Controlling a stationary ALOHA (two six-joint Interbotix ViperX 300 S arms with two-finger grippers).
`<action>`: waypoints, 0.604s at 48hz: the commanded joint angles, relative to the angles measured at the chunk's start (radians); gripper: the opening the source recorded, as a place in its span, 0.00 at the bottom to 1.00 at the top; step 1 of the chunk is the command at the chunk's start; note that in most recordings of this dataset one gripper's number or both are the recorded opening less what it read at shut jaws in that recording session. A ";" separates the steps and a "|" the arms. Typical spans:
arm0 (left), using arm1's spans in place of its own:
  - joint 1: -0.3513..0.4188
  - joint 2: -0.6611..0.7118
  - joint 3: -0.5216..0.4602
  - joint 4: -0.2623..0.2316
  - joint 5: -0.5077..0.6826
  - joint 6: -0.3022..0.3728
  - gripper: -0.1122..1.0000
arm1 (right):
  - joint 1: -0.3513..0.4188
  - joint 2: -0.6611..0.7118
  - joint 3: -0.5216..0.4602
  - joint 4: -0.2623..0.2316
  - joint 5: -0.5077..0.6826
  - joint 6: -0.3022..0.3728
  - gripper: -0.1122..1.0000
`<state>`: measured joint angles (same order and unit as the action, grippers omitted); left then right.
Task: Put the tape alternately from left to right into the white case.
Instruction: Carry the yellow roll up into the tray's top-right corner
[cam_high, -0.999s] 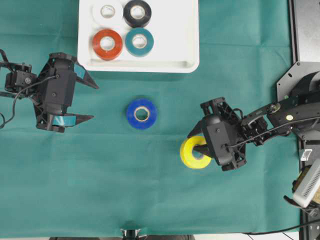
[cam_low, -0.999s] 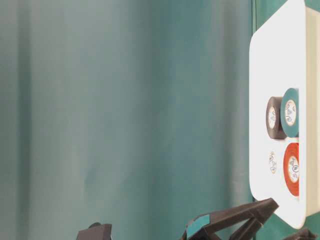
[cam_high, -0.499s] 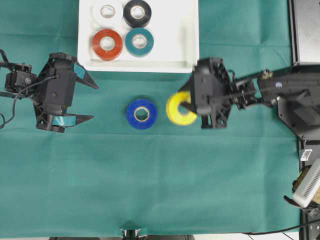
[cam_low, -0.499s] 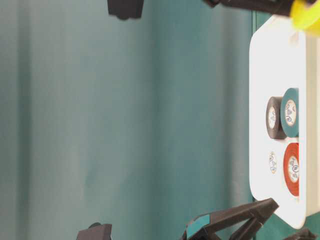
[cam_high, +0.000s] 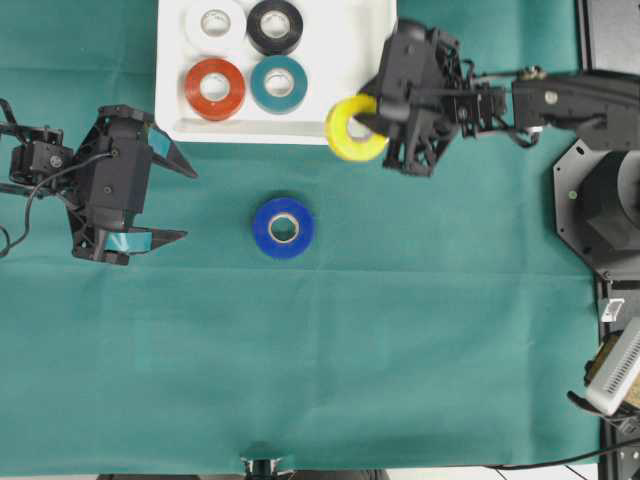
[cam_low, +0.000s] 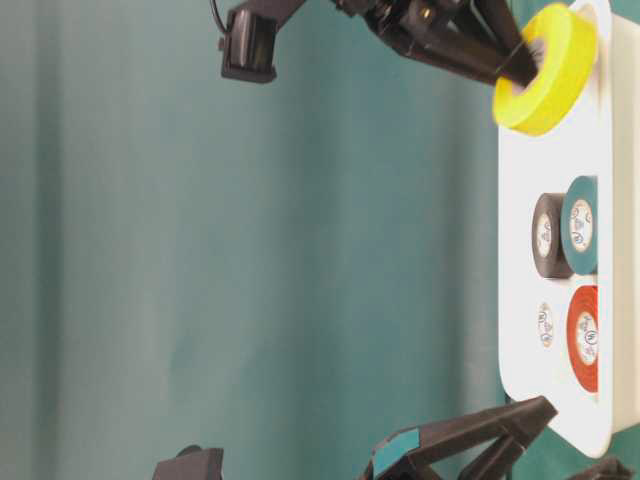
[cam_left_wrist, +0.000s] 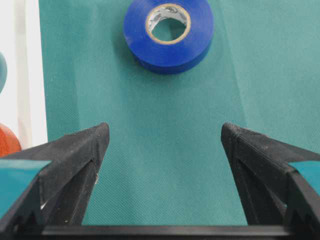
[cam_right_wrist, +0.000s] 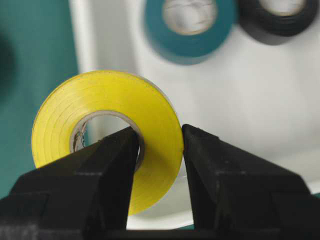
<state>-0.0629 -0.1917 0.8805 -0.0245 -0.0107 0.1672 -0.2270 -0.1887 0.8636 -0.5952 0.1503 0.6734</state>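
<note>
My right gripper (cam_high: 372, 118) (cam_right_wrist: 160, 135) is shut on the yellow tape (cam_high: 352, 132) (cam_right_wrist: 60, 115) (cam_low: 550, 70), one finger through its core. It holds the roll tilted in the air over the front right rim of the white case (cam_high: 350, 50) (cam_right_wrist: 250, 100). White (cam_high: 214, 22), black (cam_high: 275, 25), red-orange (cam_high: 214, 88) and teal (cam_high: 279, 84) tapes lie flat in the case's left half. The blue tape (cam_high: 283, 227) (cam_left_wrist: 200, 35) lies flat on the cloth. To its left my left gripper (cam_high: 190, 205) (cam_left_wrist: 164, 130) stands open and holds nothing.
A green cloth (cam_high: 400, 350) covers the table. The right half of the case holds no rolls. Black equipment (cam_high: 610, 60) and the right arm's base (cam_high: 600, 210) stand along the right edge.
My right gripper has lifted the yellow tape off the cloth and carried it up and left to the case's front edge. The left arm and the blue tape have not moved.
</note>
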 joint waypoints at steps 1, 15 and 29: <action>-0.002 -0.011 -0.017 -0.002 -0.008 0.000 1.00 | -0.038 0.005 -0.035 -0.003 -0.023 -0.002 0.12; -0.003 -0.011 -0.017 -0.002 -0.008 -0.003 1.00 | -0.149 0.075 -0.103 -0.032 -0.061 -0.003 0.12; -0.003 -0.011 -0.012 -0.002 -0.008 -0.003 1.00 | -0.233 0.170 -0.181 -0.069 -0.069 -0.003 0.12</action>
<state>-0.0629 -0.1917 0.8805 -0.0245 -0.0107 0.1657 -0.4418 -0.0199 0.7210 -0.6581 0.0905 0.6719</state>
